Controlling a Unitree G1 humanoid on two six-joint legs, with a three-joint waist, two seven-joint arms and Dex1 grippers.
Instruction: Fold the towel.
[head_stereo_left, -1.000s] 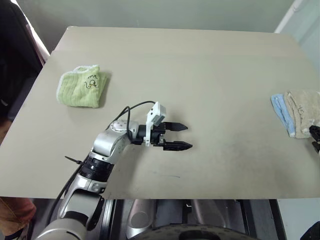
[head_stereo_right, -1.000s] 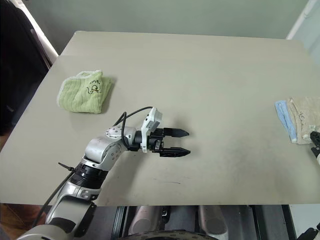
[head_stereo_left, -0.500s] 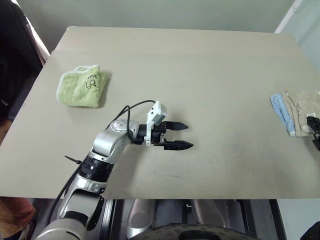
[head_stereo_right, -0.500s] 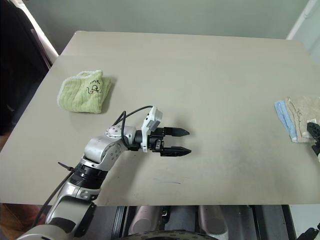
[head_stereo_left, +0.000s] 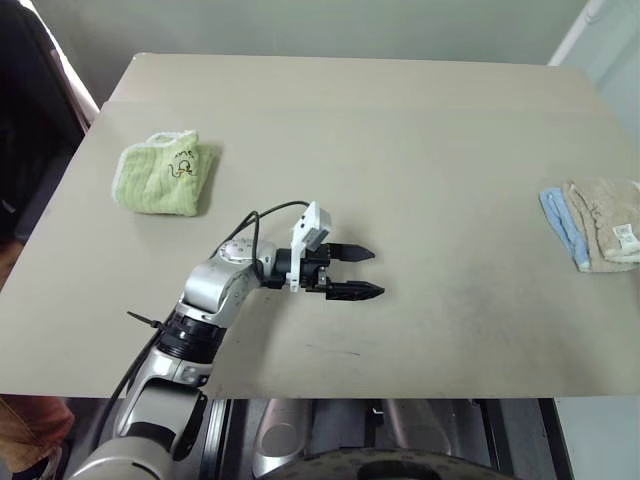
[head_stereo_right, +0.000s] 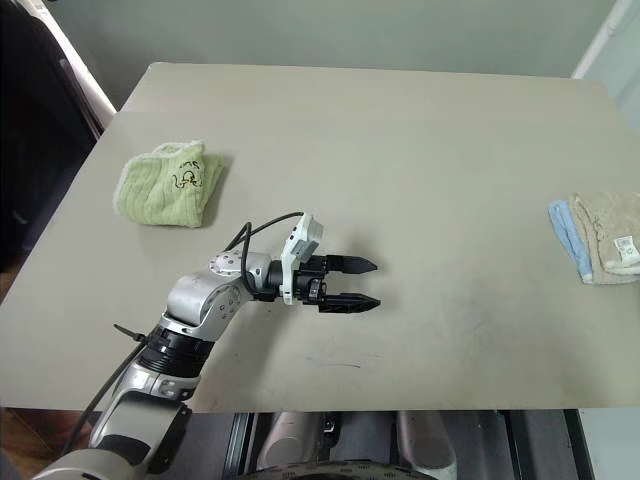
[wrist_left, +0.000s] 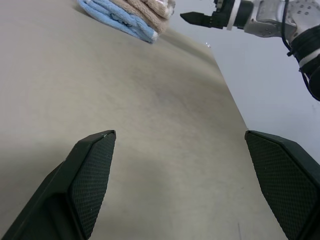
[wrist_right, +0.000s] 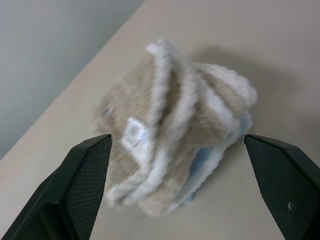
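The towel (head_stereo_left: 607, 222) is beige with white edging and a small white tag. It lies folded at the table's right edge, on top of a light-blue cloth (head_stereo_left: 556, 222). In the right wrist view the towel (wrist_right: 170, 125) sits just beyond my right gripper (wrist_right: 177, 139), which is open and apart from the cloth. My left gripper (head_stereo_left: 378, 272) hovers open over the middle of the table, pointing right, with nothing between its fingers (wrist_left: 92, 165). The left wrist view shows the towel (wrist_left: 150, 6) far off, with the right gripper's black fingertip (wrist_left: 192, 18) beside it.
A small light-green cloth (head_stereo_left: 165, 172) with a printed drawing lies folded at the table's far left. The tan table (head_stereo_left: 420, 130) stretches between the two cloth piles. Its right edge runs close by the towel.
My right gripper has let go of the towel, opened, and drawn back out of the head views. The towel stays folded at the right edge. The left arm has not moved.
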